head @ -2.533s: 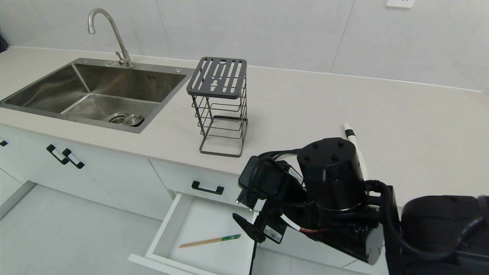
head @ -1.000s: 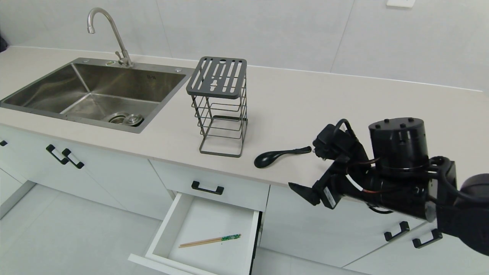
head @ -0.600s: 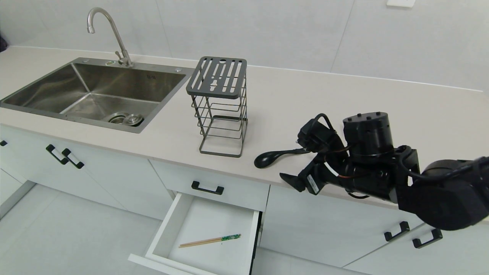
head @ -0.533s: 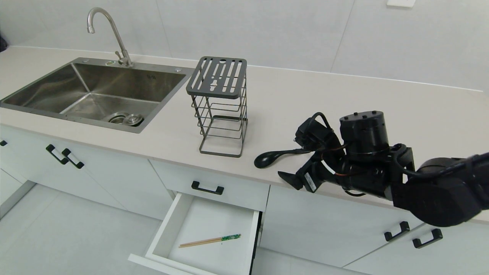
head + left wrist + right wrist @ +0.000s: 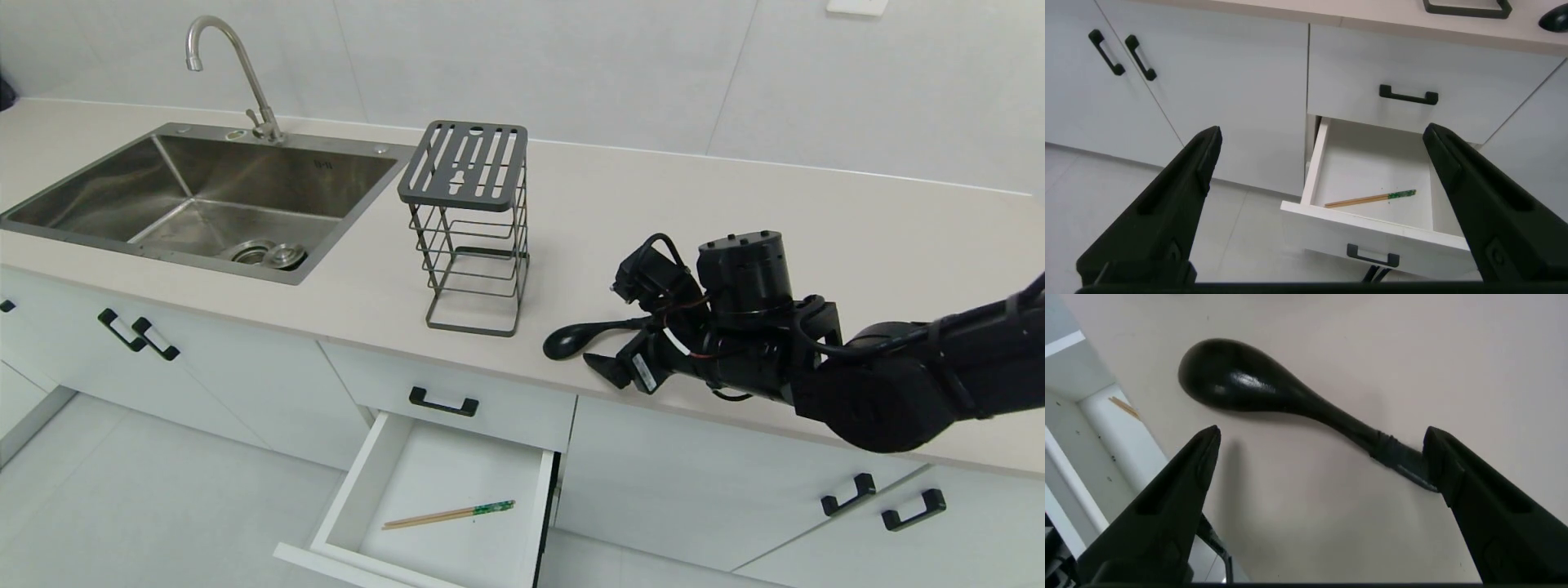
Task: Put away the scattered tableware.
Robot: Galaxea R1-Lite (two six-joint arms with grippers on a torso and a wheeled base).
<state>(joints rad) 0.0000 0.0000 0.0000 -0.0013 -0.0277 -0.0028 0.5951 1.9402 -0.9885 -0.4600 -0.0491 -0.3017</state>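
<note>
On the countertop near its front edge, just right of the wire rack, lies the black spoon. Our right gripper has moved down and across to it, so we judge a pick-up comes next. Its fingers stand spread wide over the spoon, gripping nothing, and the spoon's long axis follows the counter edge, with the bowl pointing at the rack.

Steel sink; curved faucet
</note>
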